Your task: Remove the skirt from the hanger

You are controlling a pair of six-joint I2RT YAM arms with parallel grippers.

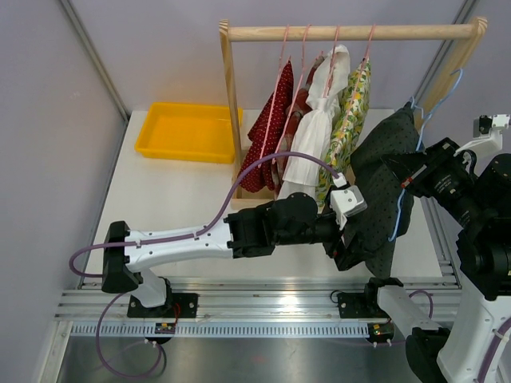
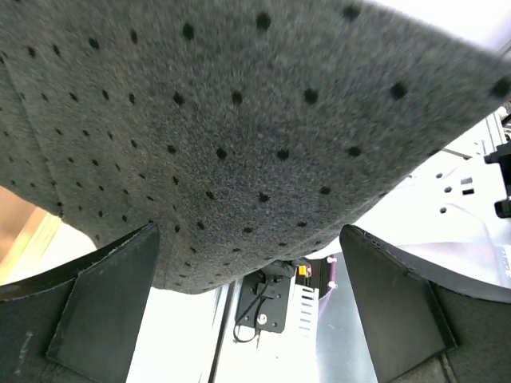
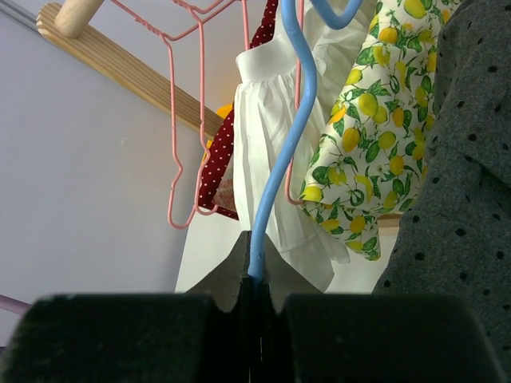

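The white worktop [image 1: 168,199] carries a tall wooden rack [image 1: 351,33] at its far edge, with small clothes [image 1: 311,136] hanging on it. The dark grey skirt with black dots [image 1: 382,171] hangs in the air near the right edge, on a thin blue wire hanger [image 3: 275,191]. A yellow plastic tray [image 1: 184,154] sits in the far left corner. The right end effector [image 3: 255,287] is pinched tight on the hanger. The left end effector [image 2: 247,239] is wide, with the skirt's bottom edge between its fingers.

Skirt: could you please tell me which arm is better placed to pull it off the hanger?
Left, I think. The left claw is open at the hem of the skirt, ready to close and pull; the right claw is shut on the hanger, steadying it.
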